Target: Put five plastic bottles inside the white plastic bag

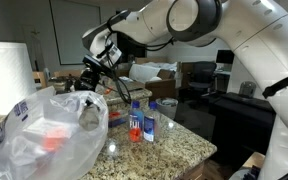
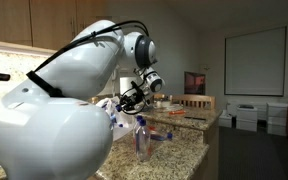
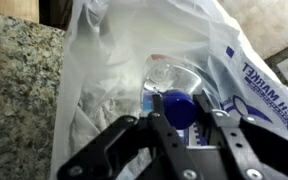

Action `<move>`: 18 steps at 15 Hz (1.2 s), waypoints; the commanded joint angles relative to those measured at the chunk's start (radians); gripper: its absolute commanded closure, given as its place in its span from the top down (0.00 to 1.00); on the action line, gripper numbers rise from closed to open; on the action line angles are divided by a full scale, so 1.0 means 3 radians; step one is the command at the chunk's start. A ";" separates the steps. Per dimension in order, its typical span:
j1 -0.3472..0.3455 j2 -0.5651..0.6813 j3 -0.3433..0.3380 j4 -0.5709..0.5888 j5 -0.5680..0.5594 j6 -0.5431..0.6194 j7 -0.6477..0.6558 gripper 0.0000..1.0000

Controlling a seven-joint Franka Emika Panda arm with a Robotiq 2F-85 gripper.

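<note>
- Right at the bag's mouth, the held bottle [image 3: 164,78] shows in the wrist view with its blue cap [image 3: 179,103] toward the camera and its clear body pointing down into the bag [image 3: 104,60].
- The claw [image 3: 184,120] is clamped on the held bottle, one finger at 9 o'clock of the cap and one at 3 o'clock.
- The bag is white and crinkly, with blue print [image 3: 259,85] at 3 o'clock of the cap.
- In an exterior view the bag [image 1: 44,135] lies slumped on the table [image 1: 174,150], and the claw [image 1: 89,78] hangs at 12 o'clock above it.
- An orange patch [image 1: 52,140] shows through the bag's wall; what it is cannot be told.
- At 3 o'clock of the bag stand two clear bottles, one with red on its label, just beside each other and upright.
- A paper roll [image 1: 6,70] stands at 10 o'clock of the bag.
- The white arm [image 1: 194,20] reaches in from 2 o'clock.
</note>
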 commanded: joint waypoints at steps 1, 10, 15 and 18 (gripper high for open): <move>0.0131 -0.0007 0.0003 0.0078 -0.0193 0.0232 0.0183 0.60; -0.0056 -0.0838 -0.0124 -0.0311 -0.0644 0.0833 -0.0070 1.00; -0.0275 -0.1616 -0.0188 -0.0896 -0.1083 0.1008 -0.0281 1.00; -0.0305 -0.1959 -0.0193 -0.1303 -0.1543 0.0807 -0.0356 1.00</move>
